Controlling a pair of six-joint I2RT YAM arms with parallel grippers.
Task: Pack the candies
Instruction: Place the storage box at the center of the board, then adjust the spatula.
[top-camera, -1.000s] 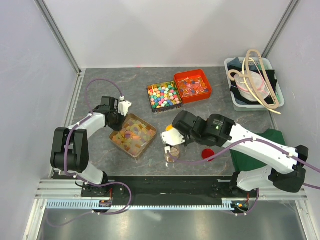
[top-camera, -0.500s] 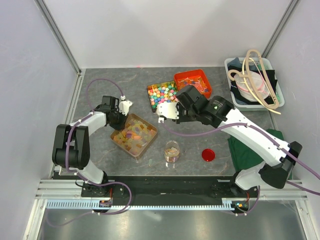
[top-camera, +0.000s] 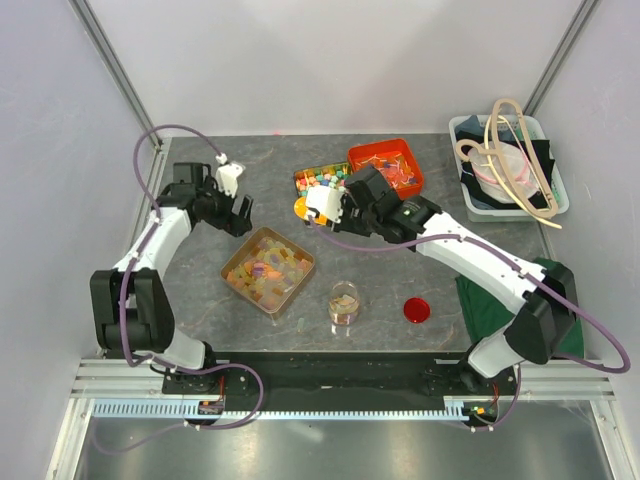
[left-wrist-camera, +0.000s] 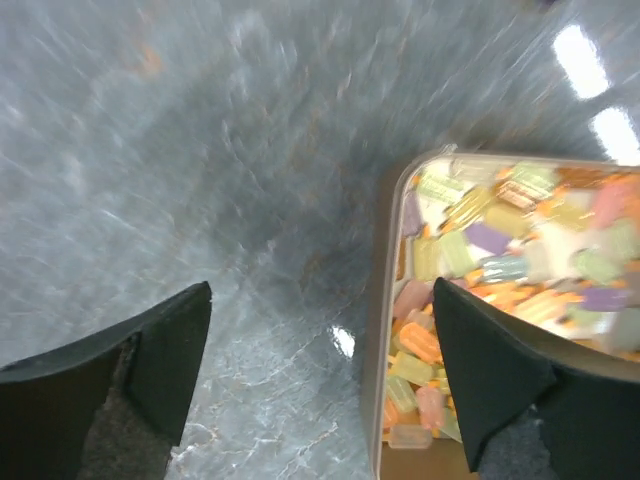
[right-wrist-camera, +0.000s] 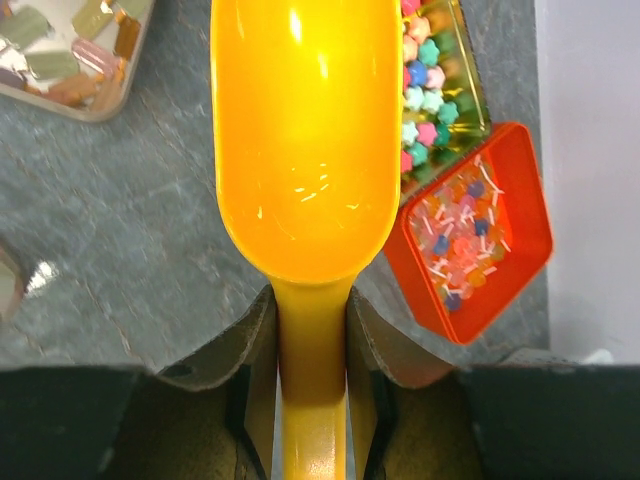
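Observation:
The candies (top-camera: 265, 268) are pale pastel pieces filling a square tin (top-camera: 296, 290) at centre left; in the left wrist view the candies (left-wrist-camera: 500, 250) lie behind the tin's rim (left-wrist-camera: 385, 300). My left gripper (top-camera: 242, 214) hangs open just beyond the tin's far left corner, and the left gripper (left-wrist-camera: 322, 300) has both fingers over the table. My right gripper (top-camera: 316, 208) is shut on the handle of an orange scoop (top-camera: 300, 207). Seen from the right wrist, the scoop (right-wrist-camera: 300, 130) looks empty in the right gripper (right-wrist-camera: 312, 330). A small jar (top-camera: 343, 302) stands near the front.
A red lid (top-camera: 417, 310) lies right of the jar. A tin of bright multicoloured candies (top-camera: 322, 180) and a red box (top-camera: 392, 162) sit at the back, partly under my right arm. A grey bin (top-camera: 478, 205) is at back right, a green cloth (top-camera: 498, 292) at right.
My left gripper has opened, let go of the tin's corner and risen. My right arm has carried the scoop further back and to the left.

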